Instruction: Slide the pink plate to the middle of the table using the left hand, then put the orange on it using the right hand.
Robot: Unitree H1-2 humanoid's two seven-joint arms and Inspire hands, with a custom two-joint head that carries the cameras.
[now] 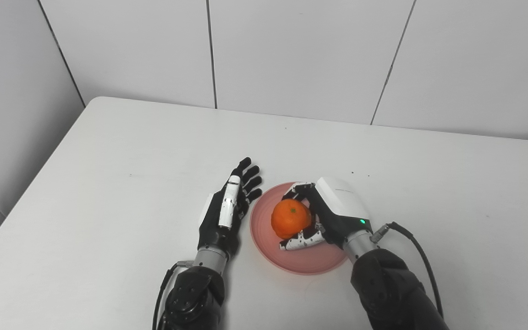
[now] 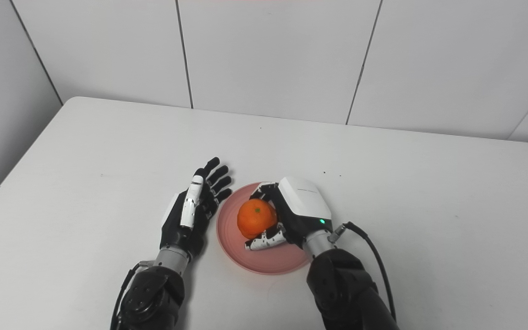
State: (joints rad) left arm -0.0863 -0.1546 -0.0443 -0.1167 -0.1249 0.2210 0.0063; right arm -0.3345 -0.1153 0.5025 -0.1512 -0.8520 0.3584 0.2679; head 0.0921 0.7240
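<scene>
Right robot hand [image 1: 332, 215] is wrapped around the orange [image 1: 291, 218], its fingers curling over the far side of the fruit and its thumb closing in from the near side, so the fruit sits in the cup of the palm just left of the white back shell. The orange hangs over, or perhaps already rests on, the pink plate [image 1: 298, 261]; from these views it is not possible to tell whether its underside touches the dish. The plate lies a little below the centre of the frame on the white worktop [image 1: 108, 183], so the slide looks done and the placing is the step in hand. What matters next is simply downward and open: the fruit is near the plate's middle, slightly toward its upper left, with rim showing on every side, so release there should land it safely, though a round fruit may roll toward the left rim once freed. Left robot hand [image 1: 227, 211] is held on edge, thumb side up, at the worktop just beside the plate's left edge, fingers spread and pointing to the upper part of the frame, holding nothing, and clear of the dish.
</scene>
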